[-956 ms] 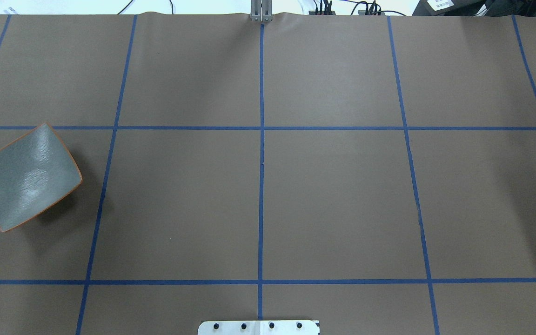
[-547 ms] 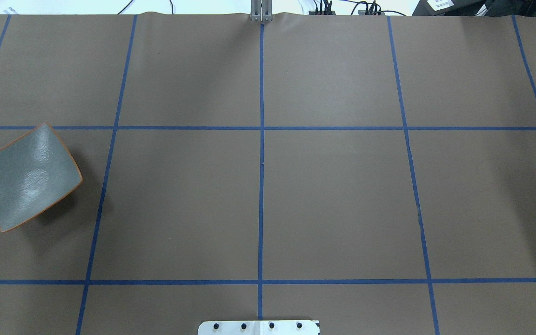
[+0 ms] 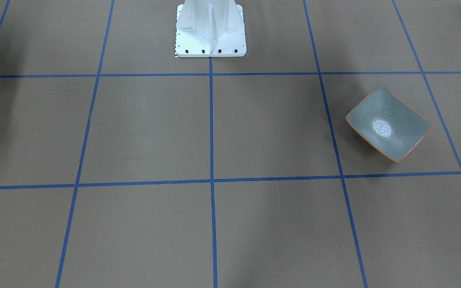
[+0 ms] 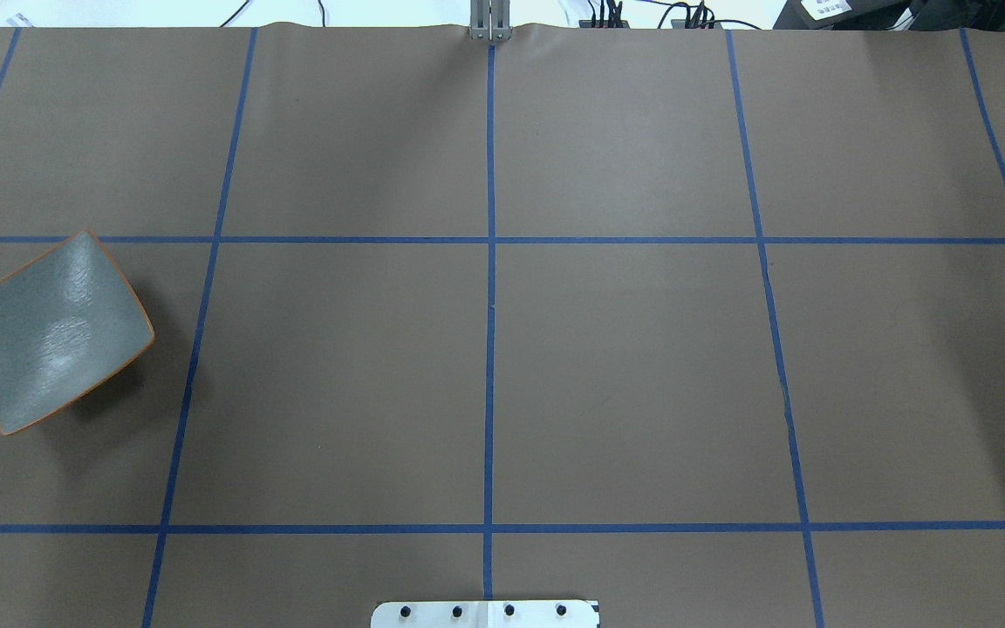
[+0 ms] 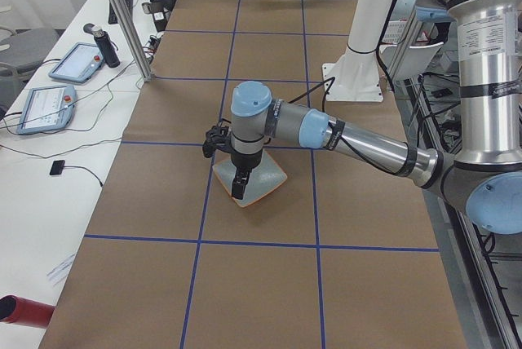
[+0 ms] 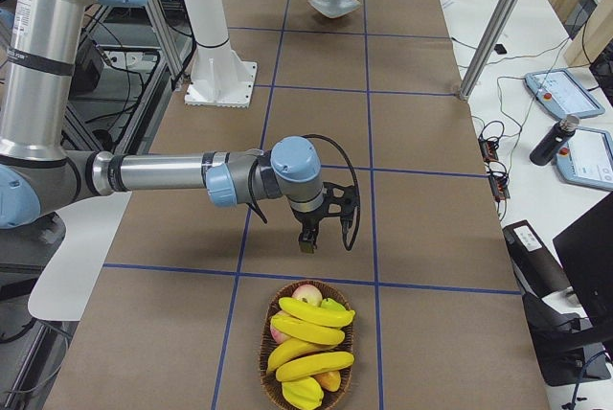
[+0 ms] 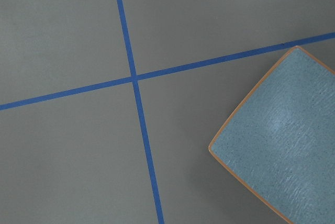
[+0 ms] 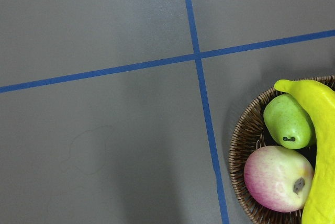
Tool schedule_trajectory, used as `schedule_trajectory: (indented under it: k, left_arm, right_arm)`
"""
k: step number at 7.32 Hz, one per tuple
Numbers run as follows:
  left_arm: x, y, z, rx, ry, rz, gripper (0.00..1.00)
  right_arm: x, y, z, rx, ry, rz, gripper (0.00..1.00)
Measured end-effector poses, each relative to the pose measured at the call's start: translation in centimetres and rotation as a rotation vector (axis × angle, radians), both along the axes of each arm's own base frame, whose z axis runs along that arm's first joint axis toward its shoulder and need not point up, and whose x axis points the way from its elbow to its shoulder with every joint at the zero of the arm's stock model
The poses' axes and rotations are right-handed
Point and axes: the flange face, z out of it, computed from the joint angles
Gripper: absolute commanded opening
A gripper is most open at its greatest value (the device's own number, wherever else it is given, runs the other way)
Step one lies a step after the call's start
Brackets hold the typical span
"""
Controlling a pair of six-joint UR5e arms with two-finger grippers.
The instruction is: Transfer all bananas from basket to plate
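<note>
bananas: piled in wicker basket, bottom centre of right-side view, beside apple and pear | plate: left edge of overhead view | left gripper: over plate, open | right gripper: just above basket in frame, open

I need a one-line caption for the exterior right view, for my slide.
Right gripper hangs above the table near the basket of bananas; the plate sits far off.

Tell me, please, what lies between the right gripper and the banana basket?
In the exterior right view, only bare table and one blue tape line separate the right gripper from the basket of bananas.
</note>
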Motion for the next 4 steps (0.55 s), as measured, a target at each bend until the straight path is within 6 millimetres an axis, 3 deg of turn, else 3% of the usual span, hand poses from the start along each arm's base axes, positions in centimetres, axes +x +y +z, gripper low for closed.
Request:
schedule_trajectory:
  k: [4]
  left_arm:
    - [0.1, -0.1, 0.1, -0.001, 0.001, 0.000, 1.00]
  right_arm:
    - [-0.3, 1.6, 0.6, 0.050, -0.042, -0.011, 1.00]
